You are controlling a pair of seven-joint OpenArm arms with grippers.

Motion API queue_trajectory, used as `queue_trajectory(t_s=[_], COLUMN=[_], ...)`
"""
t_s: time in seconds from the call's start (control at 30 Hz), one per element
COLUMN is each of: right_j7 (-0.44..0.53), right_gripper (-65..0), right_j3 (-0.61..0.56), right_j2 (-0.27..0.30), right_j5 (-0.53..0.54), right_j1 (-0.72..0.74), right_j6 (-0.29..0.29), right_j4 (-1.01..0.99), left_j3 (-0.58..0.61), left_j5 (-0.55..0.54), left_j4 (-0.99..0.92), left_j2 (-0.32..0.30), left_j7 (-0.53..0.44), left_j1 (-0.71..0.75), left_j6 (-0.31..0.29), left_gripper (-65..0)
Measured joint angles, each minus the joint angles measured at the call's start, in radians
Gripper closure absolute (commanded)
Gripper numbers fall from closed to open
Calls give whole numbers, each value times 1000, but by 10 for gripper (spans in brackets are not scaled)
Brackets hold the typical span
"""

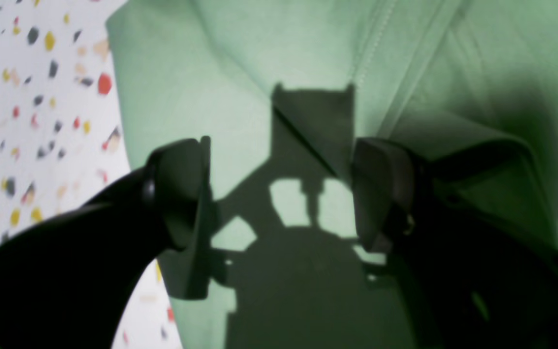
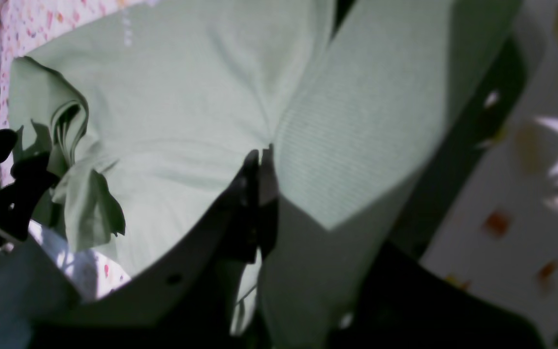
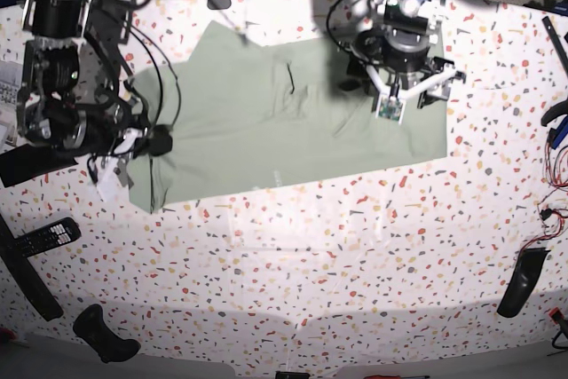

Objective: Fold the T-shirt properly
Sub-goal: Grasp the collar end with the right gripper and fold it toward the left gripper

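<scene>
The pale green T-shirt [image 3: 293, 126] lies spread across the far half of the speckled table [image 3: 293, 290]. My right gripper [image 3: 158, 142] is at the shirt's left edge. In the right wrist view that gripper [image 2: 259, 167] is shut on a fold of the T-shirt [image 2: 177, 121], and the cloth rises to the pinched jaws. Over the shirt's right part my left gripper [image 3: 404, 95] hangs open. The left wrist view shows its two dark fingers [image 1: 187, 194] wide apart above the T-shirt [image 1: 240, 58], near a seam and a raised fold, with nothing between them.
A remote control [image 3: 40, 237] and a long black bar [image 3: 27, 277] lie at the left edge. Black objects sit at the front left [image 3: 102, 335] and at the right [image 3: 519, 281]. Cables [image 3: 555, 201] trail along the right edge.
</scene>
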Motion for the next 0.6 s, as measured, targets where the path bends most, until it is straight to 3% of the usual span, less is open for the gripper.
queue_trajectory(t_s=[0.17, 0.4, 0.6], right_j7=[-3, -2, -2], right_gripper=[0, 0, 0], right_j3=[0, -3, -132], right_j2=[1, 1, 0], right_j5=[-53, -56, -36], right_j1=[67, 159, 193], right_j6=[0, 0, 0], right_j4=[-3, -4, -4], left_j3=[0, 0, 0], left_j5=[-89, -266, -360], left_j4=[-62, -273, -356], left_j2=[0, 0, 3], left_j7=[7, -10, -17], left_j1=[-106, -290, -377], left_j6=[-5, -75, -80], left_gripper=[-448, -448, -448])
